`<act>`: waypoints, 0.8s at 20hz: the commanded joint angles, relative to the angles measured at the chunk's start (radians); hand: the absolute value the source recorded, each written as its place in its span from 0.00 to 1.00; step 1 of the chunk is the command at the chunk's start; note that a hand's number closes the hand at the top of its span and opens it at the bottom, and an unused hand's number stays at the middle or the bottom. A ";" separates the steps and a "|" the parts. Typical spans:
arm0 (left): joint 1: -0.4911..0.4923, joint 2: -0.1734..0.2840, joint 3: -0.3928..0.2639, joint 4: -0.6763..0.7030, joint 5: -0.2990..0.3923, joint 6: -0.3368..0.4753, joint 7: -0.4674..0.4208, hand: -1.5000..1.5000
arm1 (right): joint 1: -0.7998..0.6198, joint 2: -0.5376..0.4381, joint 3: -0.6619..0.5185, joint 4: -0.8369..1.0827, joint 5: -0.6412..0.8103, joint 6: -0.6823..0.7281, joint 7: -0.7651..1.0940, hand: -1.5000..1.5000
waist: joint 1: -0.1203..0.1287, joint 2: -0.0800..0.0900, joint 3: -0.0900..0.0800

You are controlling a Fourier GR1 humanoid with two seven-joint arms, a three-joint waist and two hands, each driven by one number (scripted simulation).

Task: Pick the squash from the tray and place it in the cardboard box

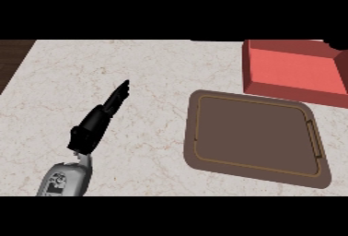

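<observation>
1. A pale marbled counter (149, 64) fills the view from above, with a strip of dark wood (12, 57) past its far left corner.
2. The left hand (102, 119) comes in from the lower left on a grey forearm (65, 179). It is black, with its fingers straight and held together, gripping nothing. They point away from the robot and slightly to the right.
3. A brown tray (192, 138) with rounded corners lies flat on the counter to the right of the hand and well apart from it. A thin lighter line runs just inside its rim. Its flat surface shows bare.
4. A red box (292, 69) with low walls and an open top sits beyond the tray at the far right, close to the tray's far edge. Only its red floor shows inside.
5. The squash cannot be seen on the tray, in the box, on the counter or in the hand. Where it lies relative to the hand cannot be told.
6. Which way the squash points, and how its long axis runs, cannot be told either.
7. A small dark shape (334, 44) overlaps the box's far right corner at the top of the view. What it is cannot be told.
</observation>
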 commanded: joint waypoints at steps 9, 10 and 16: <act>-0.058 0.004 0.023 -0.022 0.032 -0.023 0.044 0.50 | -0.137 0.075 -0.029 0.535 0.069 -0.226 -0.098 1.00 | 0.019 0.008 0.001; -0.057 0.000 0.009 0.012 0.005 -0.010 0.023 0.50 | -0.109 0.073 -0.076 0.550 0.019 -0.216 -0.111 0.00 | 0.015 0.010 0.002; -0.029 -0.013 0.002 0.010 -0.011 0.010 0.007 0.50 | -0.184 0.022 -0.133 0.730 -0.033 -0.175 -0.243 0.00 | 0.022 0.012 0.002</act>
